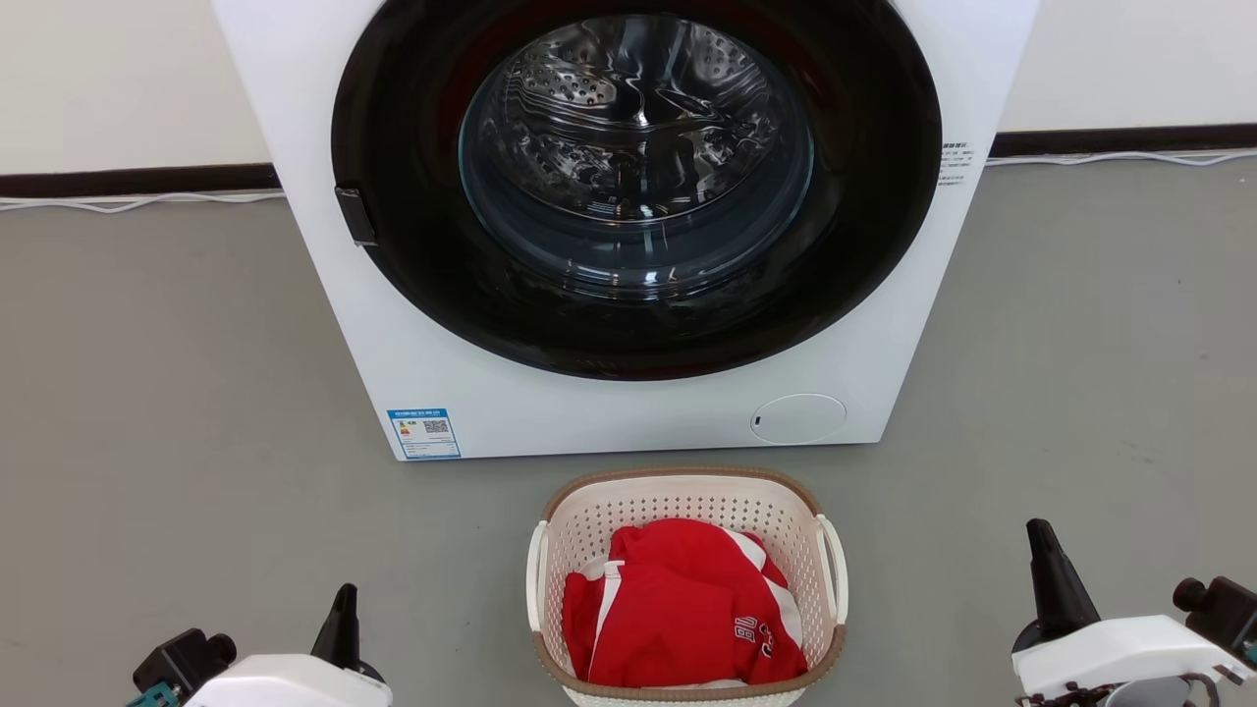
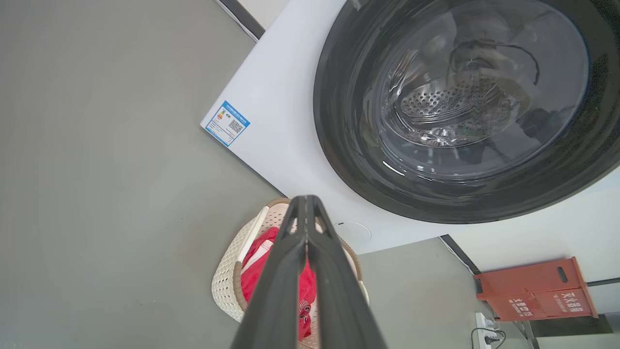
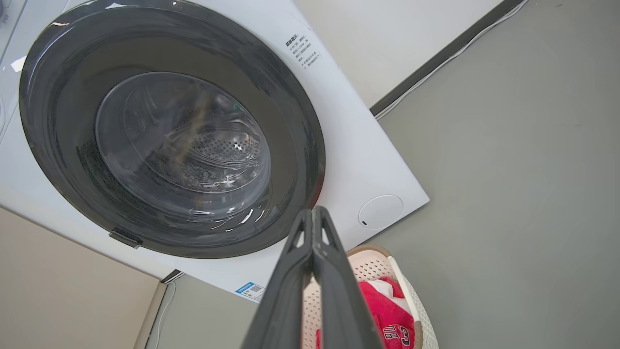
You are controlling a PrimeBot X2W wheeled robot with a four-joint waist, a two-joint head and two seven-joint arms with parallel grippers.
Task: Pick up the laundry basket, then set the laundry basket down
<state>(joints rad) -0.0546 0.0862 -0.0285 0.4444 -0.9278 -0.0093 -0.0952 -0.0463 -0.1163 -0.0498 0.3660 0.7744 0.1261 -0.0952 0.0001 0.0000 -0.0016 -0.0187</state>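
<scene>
Cream perforated laundry basket with brown rim, upright on grey floor, red garment inside.

I log left gripper: dark matte fingers, triangular cut-outs near tips. Left wrist housing glossy white; left knob black, round; teal connector beside it. Right gripper same build: right wrist housing white, right knob black, dark cabling beneath.
</scene>
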